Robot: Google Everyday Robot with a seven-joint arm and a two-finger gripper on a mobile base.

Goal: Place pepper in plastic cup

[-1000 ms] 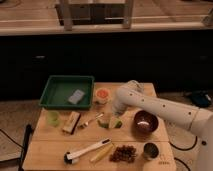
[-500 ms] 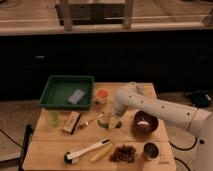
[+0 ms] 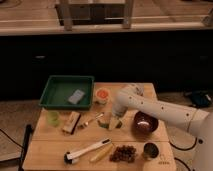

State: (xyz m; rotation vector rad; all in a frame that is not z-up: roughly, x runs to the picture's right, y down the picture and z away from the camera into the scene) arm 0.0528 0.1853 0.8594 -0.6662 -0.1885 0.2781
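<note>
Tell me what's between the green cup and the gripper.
In the camera view, a tan block and a small utensil lie between the green cup and the gripper, which is low at the table beside the bowl.

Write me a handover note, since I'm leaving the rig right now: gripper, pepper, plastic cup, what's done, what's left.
Gripper: open, low over the table, right at the pepper.
Pepper: lying on the table at the gripper's tips, not gripped.
Plastic cup: upright behind the gripper, beside the green tray; no pepper in it.
Done: approach to the pepper.
Left: grasp, lift, carry to the cup, drop in.
</note>
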